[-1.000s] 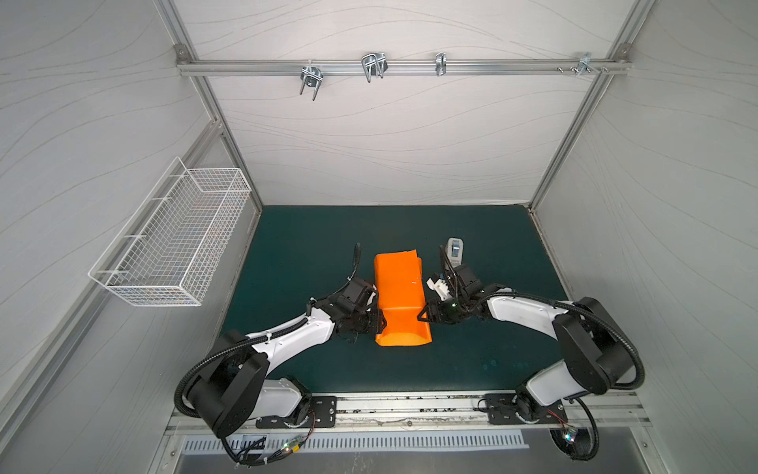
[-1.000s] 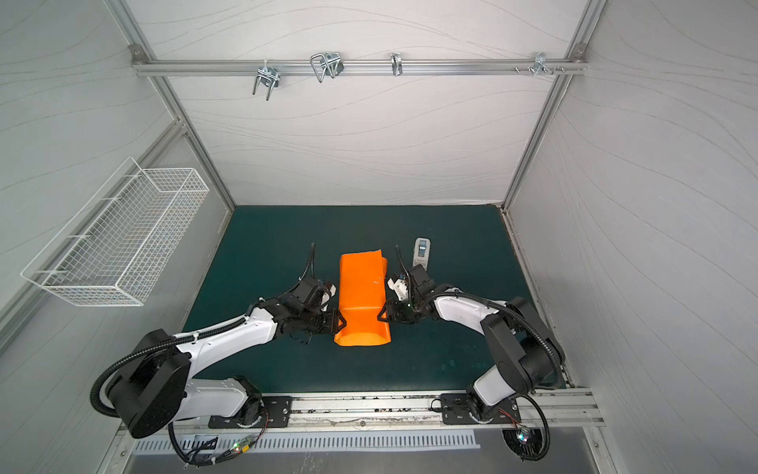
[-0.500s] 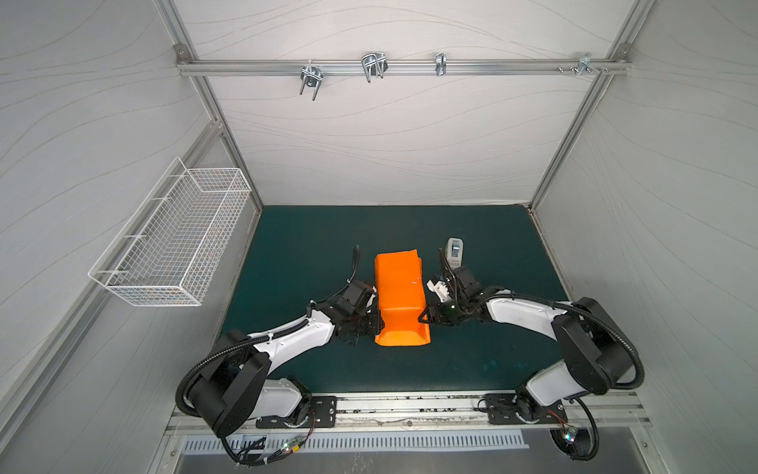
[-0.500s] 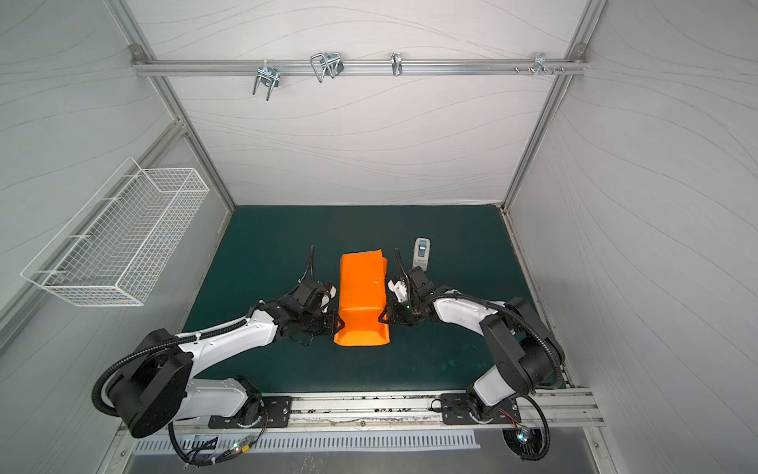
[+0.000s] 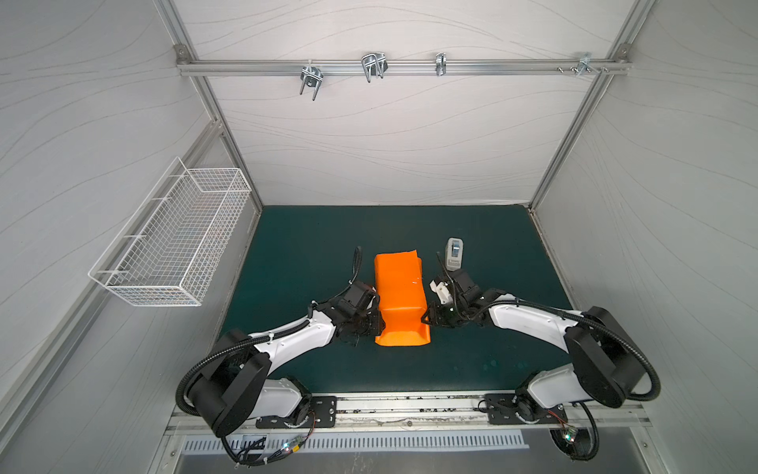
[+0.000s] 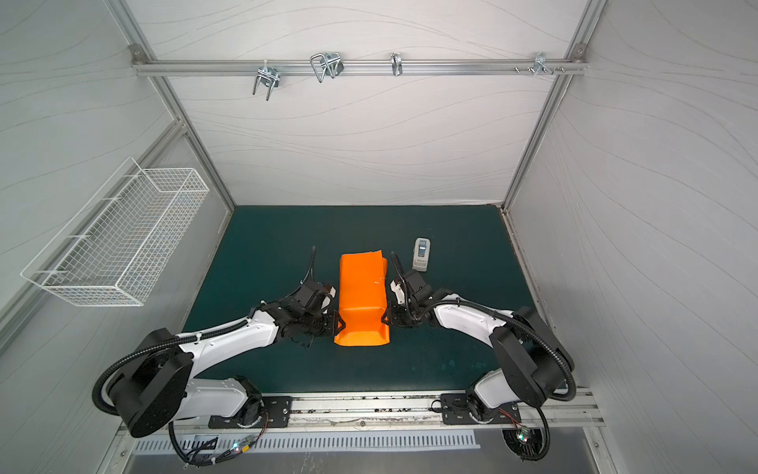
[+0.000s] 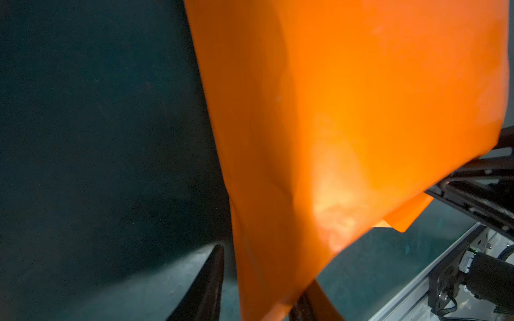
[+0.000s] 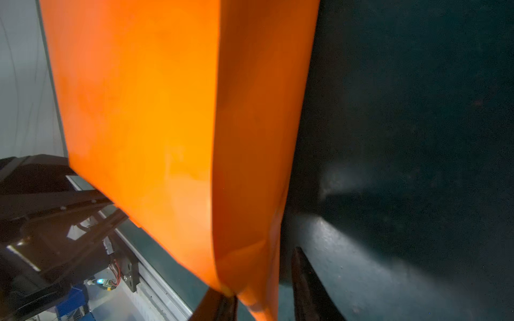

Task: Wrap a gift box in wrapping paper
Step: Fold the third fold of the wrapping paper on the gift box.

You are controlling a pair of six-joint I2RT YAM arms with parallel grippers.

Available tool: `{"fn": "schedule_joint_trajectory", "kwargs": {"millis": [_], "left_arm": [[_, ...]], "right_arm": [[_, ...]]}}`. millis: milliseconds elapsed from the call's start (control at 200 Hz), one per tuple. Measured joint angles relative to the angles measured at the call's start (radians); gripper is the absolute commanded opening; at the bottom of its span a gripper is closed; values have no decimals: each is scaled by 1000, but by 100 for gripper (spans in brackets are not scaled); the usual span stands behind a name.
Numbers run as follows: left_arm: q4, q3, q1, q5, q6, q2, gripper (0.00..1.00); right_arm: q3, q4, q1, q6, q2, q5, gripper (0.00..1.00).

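Where the two arms meet in both top views, the wrapping paper [image 5: 400, 295] [image 6: 363, 299] lies folded into a long hump in the middle of the green mat [image 5: 307, 246], with the left gripper [image 5: 379, 323] and right gripper [image 5: 426, 318] at its near flanks. From the left wrist, the fingers [image 7: 211, 280] stand apart, and the paper's edge hangs loose between them. From the right wrist, the fingers [image 8: 306, 278] are likewise parted astride a fold.

Plain orange wrapping paper [image 5: 400, 287], dark teal mat [image 5: 307, 234] (white basket [image 5: 176, 246]).

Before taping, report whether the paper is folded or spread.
Folded: the wrapping paper rises as a box-shaped hump, sides turned down.
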Motion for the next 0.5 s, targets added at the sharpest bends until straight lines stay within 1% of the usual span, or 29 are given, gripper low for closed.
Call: {"fn": "schedule_joint_trajectory", "kwargs": {"millis": [115,155,235,305,350,375,400,415,425,460,500], "left_arm": [[0,3,-9,-3,-3,0,26],[0,5,-11,-4,-4,0,21],[2,7,-16,-6,-7,0,14],[2,8,-20,-8,-11,0,11],[2,8,-24,-9,-13,0,10],[2,8,-26,-9,-13,0,11],[2,8,-29,-10,-14,0,13],[2,8,-30,-10,-14,0,17],[2,8,-31,-11,-16,0,18],[1,8,-32,-13,-18,0,25],[0,8,-34,-16,-26,0,30]], "right_arm": [[0,-2,8,5,0,15,25],[1,-2,13,9,0,21,22],[2,-2,19,14,1,26,17],[5,-2,25,19,2,32,12],[6,-3,27,21,2,36,11],[6,-3,29,24,2,39,12],[6,-3,30,25,2,42,15],[6,-3,31,28,2,44,17],[6,-3,31,27,2,44,19],[6,-5,32,30,2,48,27],[6,-8,32,30,2,52,34]]}}
